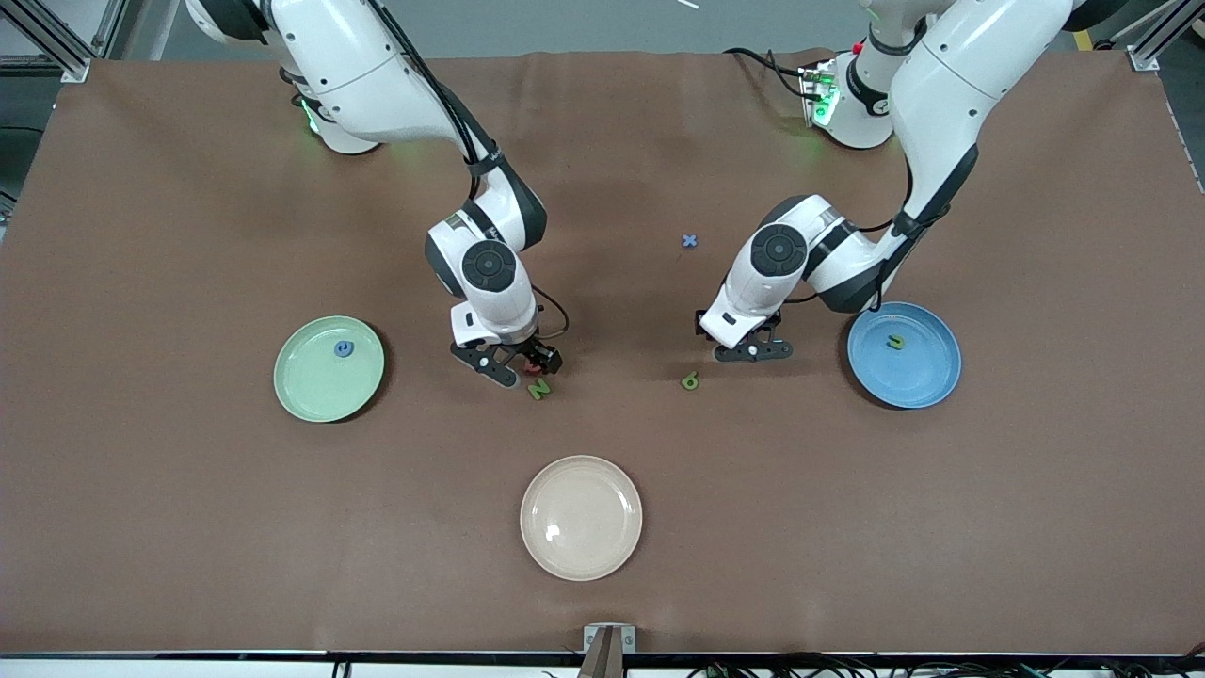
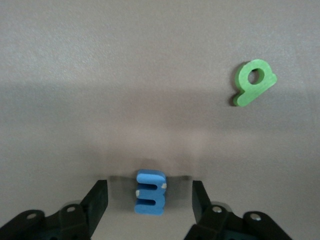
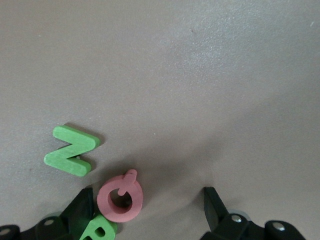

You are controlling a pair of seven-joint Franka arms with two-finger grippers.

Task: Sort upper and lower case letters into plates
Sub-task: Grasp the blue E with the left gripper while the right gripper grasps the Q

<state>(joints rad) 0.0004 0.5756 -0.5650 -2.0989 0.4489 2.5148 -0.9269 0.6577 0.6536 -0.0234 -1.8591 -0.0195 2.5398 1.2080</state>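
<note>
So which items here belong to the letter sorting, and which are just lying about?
Job:
- mint green plate
- blue plate
- blue m
- green q
- green N
- pink Q
- blue x

Lying about:
- cream-beige plate

The right gripper has the pink Q and green N crowding one finger; bare table lies open toward the arms' bases.

A brown cloth-covered table fills the scene; grey floor shows above it, with aluminium frame posts at the corners.
</note>
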